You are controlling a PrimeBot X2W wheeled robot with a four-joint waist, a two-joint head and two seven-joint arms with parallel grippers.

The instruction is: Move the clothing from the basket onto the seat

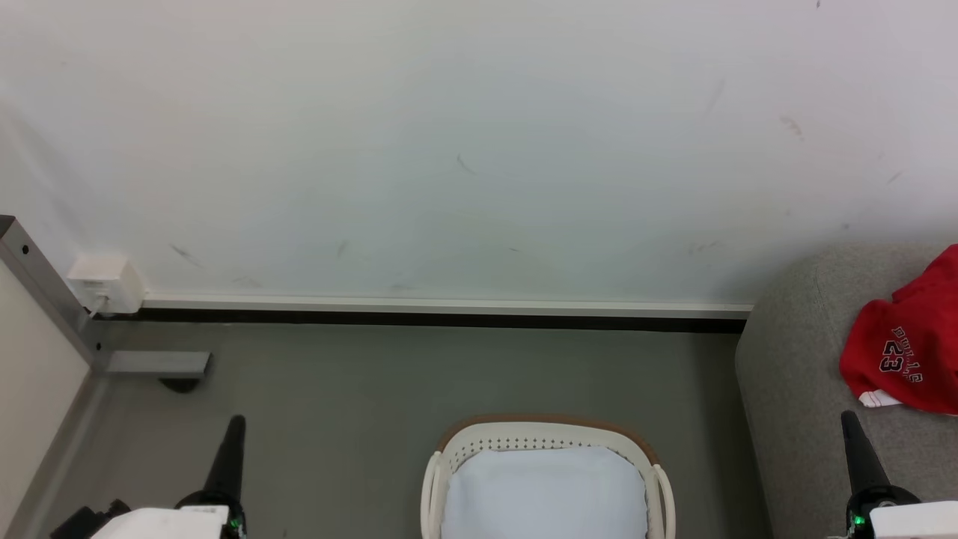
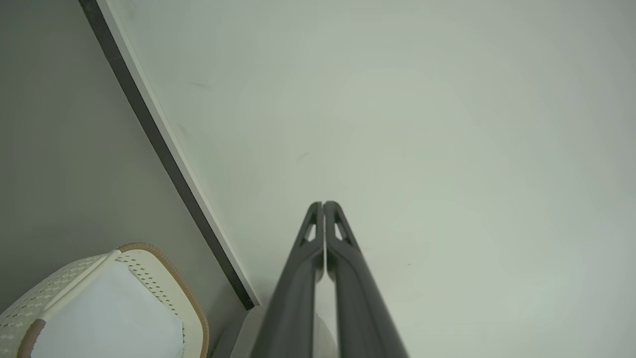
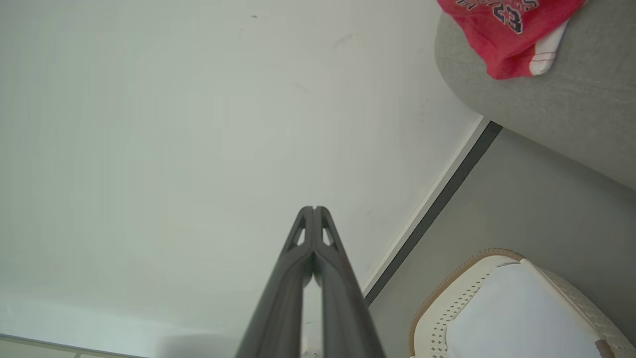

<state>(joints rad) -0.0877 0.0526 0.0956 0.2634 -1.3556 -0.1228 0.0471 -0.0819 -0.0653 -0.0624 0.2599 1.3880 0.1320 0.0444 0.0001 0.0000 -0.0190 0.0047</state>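
Observation:
The red jersey (image 1: 909, 344) lies crumpled on the grey sofa (image 1: 801, 389) at the right edge, its "23" lettering showing. The right wrist view catches the jersey (image 3: 502, 35) at its top right, on the sofa's rounded corner (image 3: 546, 109). The cream basket (image 1: 546, 438) with a brown rim sits on the floor at bottom centre, with a pale white-blue cloth (image 1: 545, 494) inside. My left gripper (image 1: 236, 423) is shut and empty at the lower left, left of the basket. My right gripper (image 1: 849, 419) is shut and empty at the lower right, over the sofa's front.
A white wall (image 1: 464, 150) with a white and dark baseboard (image 1: 449, 313) runs across ahead. A metal frame post (image 1: 45, 292) with a white socket box (image 1: 105, 283) stands at the left. Grey floor (image 1: 374, 382) lies between wall and basket.

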